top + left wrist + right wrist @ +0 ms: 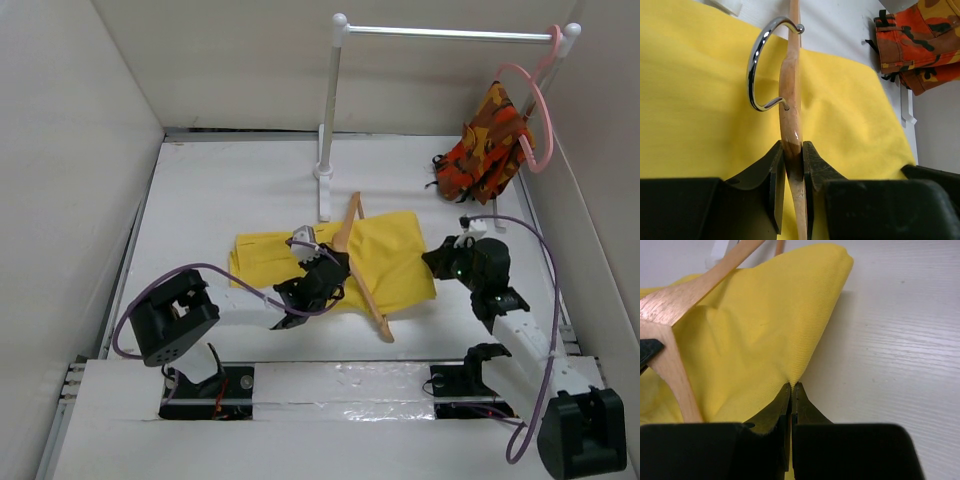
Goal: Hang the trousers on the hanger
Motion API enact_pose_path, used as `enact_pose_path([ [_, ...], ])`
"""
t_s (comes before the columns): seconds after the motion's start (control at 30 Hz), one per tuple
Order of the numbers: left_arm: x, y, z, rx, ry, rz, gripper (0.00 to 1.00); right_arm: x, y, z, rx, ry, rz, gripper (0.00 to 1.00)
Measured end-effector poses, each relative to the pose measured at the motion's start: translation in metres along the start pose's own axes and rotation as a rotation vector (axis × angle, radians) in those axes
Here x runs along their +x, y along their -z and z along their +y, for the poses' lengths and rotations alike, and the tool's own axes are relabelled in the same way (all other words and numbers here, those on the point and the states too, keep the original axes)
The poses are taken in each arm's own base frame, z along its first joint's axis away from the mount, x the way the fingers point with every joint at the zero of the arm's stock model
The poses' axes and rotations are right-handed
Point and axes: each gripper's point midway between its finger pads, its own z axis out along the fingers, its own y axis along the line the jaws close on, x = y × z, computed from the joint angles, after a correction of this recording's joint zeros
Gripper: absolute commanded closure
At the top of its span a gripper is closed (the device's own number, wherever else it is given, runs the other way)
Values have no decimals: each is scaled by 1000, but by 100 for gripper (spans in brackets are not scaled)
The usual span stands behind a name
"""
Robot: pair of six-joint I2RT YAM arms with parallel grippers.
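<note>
bright yellow trousers (400, 252) lie folded, their right end held up by the right gripper, the tan wooden hanger (372, 305) on edge diagonally across them.

A white table (220, 190) fills the middle of the frame, boxed in by plain off-white walls (60, 180) at left, top and right. A white clothes rail (331, 110) with a metal crossbar (450, 33) stands at upper right; the light seems soft and even.

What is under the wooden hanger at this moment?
The yellow trousers run under the shoulders and over the bar of the hanger, which the left gripper pinches. The table beneath them is covered there; both hanger tips reach past the cloth.
</note>
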Motion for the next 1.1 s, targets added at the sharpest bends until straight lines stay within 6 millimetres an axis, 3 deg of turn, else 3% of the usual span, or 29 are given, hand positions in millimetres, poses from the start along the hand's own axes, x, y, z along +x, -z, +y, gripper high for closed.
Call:
enact_pose_path([
  [0.23, -10, 15, 19, -9, -14, -6, 100, -8, 13, -37, 106, -59, -58, 100],
  [0.4, -17, 23, 23, -7, -60, -7, 100, 0, 9, -49, 129, -90, -22, 100],
  [1.1, -51, 32, 25, -79, -345, -64, 100, 2, 7, -61, 137, -112, -8, 100],
])
